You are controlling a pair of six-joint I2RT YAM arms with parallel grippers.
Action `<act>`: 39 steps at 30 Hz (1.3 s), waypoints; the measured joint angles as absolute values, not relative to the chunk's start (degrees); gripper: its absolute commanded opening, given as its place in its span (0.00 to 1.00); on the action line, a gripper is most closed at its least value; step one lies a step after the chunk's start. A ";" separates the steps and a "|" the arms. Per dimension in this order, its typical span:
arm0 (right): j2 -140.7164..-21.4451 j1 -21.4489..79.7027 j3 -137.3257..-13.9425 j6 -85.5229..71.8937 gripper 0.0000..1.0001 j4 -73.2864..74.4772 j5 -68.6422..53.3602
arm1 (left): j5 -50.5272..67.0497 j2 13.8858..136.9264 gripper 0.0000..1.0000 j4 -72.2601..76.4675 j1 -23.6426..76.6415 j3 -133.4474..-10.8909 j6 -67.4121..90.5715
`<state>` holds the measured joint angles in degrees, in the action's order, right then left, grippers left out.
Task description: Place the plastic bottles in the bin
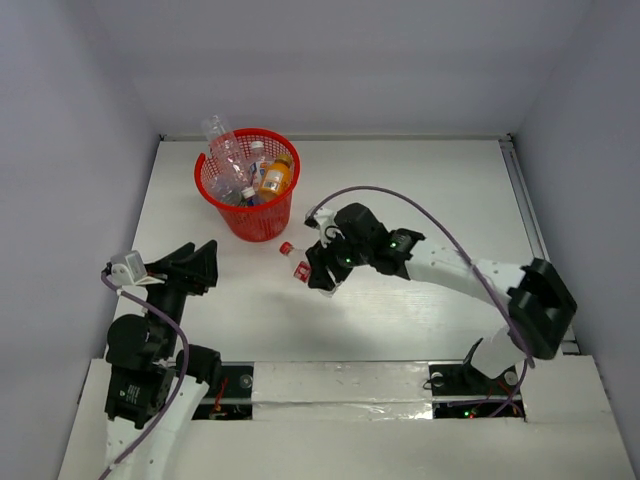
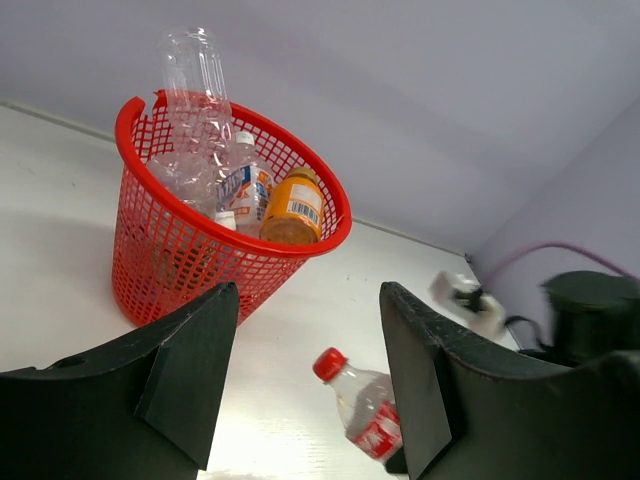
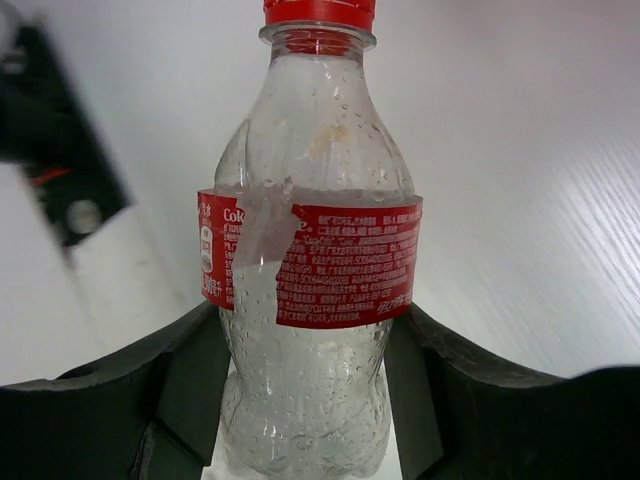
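Grasp step: the right claw (image 3: 305,345) pinches the red-capped bottle (image 3: 315,200) near the bin (image 1: 205,190), the left claw (image 2: 310,350) gapes empty, and next comes a lift over the rim.

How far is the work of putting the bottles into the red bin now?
Done: several bottles, among them an orange bottle, lie in the bin. In hand: the right pincer clasps a red-capped bottle beside the bin, not yet over it. Remaining: only this bottle is visible outside; the left pincer is open and empty.
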<state>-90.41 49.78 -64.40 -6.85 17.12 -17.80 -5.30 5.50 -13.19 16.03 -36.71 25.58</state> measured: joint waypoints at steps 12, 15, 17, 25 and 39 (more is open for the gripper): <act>-97.49 51.77 -96.66 -10.98 0.49 8.73 -16.29 | -7.53 4.56 0.56 -14.04 16.03 -36.71 25.67; -105.25 51.72 -106.39 -12.14 0.50 3.66 -11.38 | -7.64 4.16 0.56 -14.06 16.03 -36.71 25.67; -111.50 51.72 -113.86 -12.56 0.50 2.52 -8.56 | -7.64 4.03 0.56 -14.11 16.03 -36.71 25.69; -129.91 51.70 -129.36 -14.83 0.53 0.36 -0.82 | -7.84 3.51 0.56 -14.39 16.03 -36.71 25.82; -128.97 51.83 -117.95 -17.56 0.87 -7.09 4.58 | -7.97 3.51 0.56 -14.41 16.03 -36.71 25.85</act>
